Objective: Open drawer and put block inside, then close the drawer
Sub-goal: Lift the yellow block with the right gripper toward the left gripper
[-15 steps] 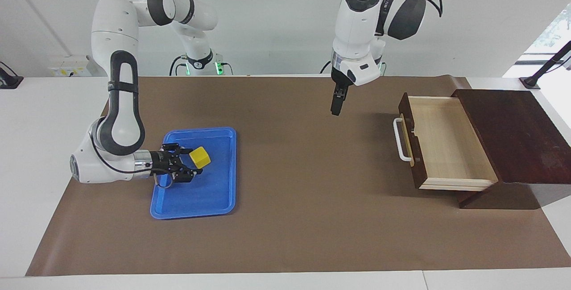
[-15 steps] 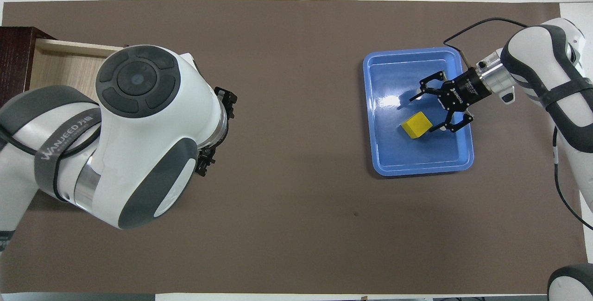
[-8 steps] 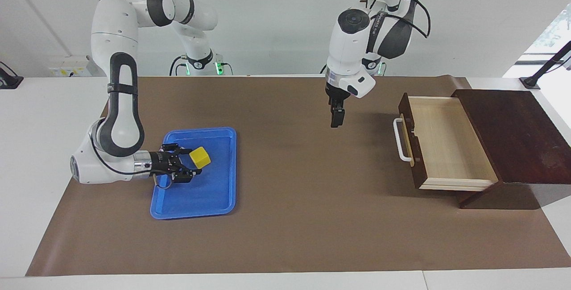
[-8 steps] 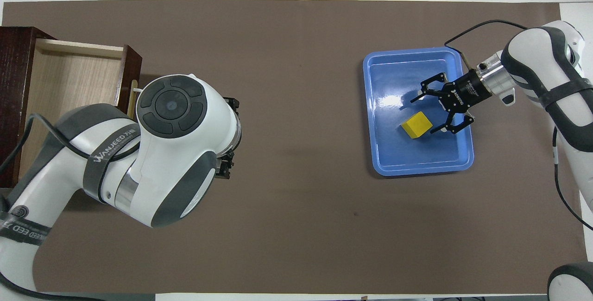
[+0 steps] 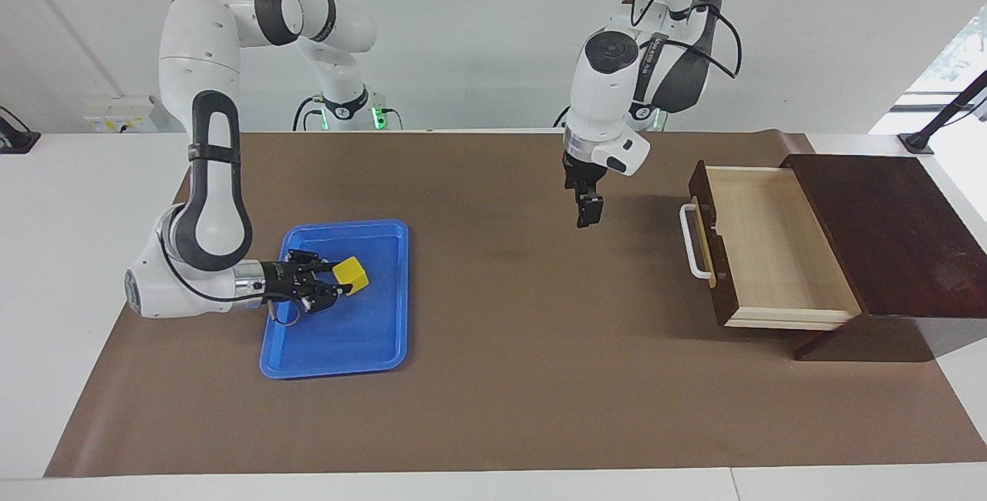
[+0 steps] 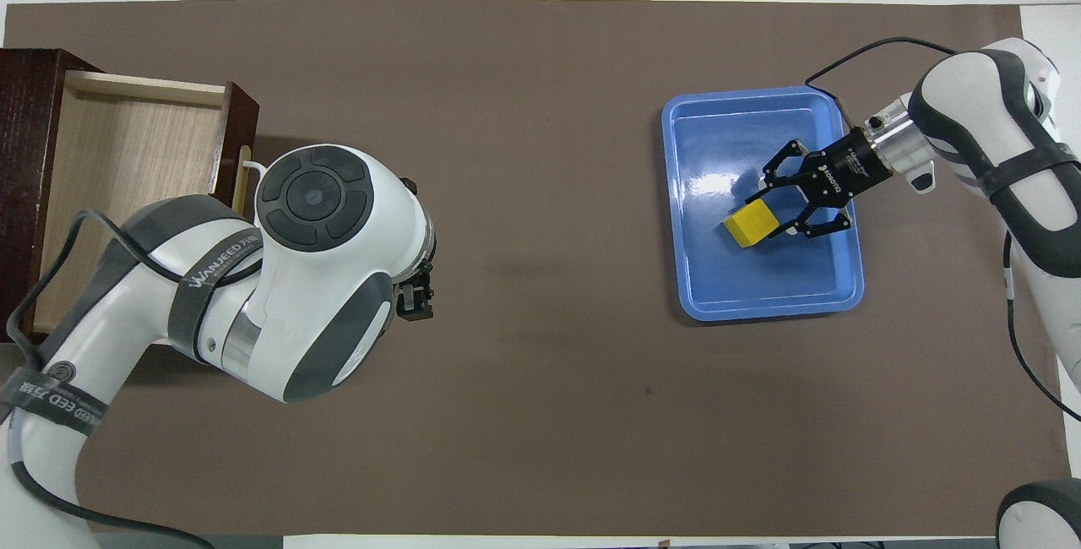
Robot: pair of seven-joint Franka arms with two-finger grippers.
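Note:
The yellow block (image 5: 352, 275) lies in the blue tray (image 5: 378, 331) at the right arm's end of the table. My right gripper (image 5: 337, 286) reaches in low from the tray's side, and its fingers are closed on the block's two sides (image 6: 750, 222). The block still rests on the tray floor. The drawer (image 5: 771, 247) stands pulled out of the dark wooden box (image 5: 887, 231), its pale inside bare and its white handle (image 5: 696, 243) facing the table's middle. My left gripper (image 5: 587, 213) hangs open and empty over the mat beside the drawer's front.
The brown mat (image 5: 524, 378) covers the table. In the overhead view the left arm's body (image 6: 321, 279) covers part of the drawer front and handle. The tray (image 6: 760, 287) holds nothing but the block.
My right gripper's fingers have closed in from wide open onto the block, which shifted slightly. My left arm has come lower over the mat.

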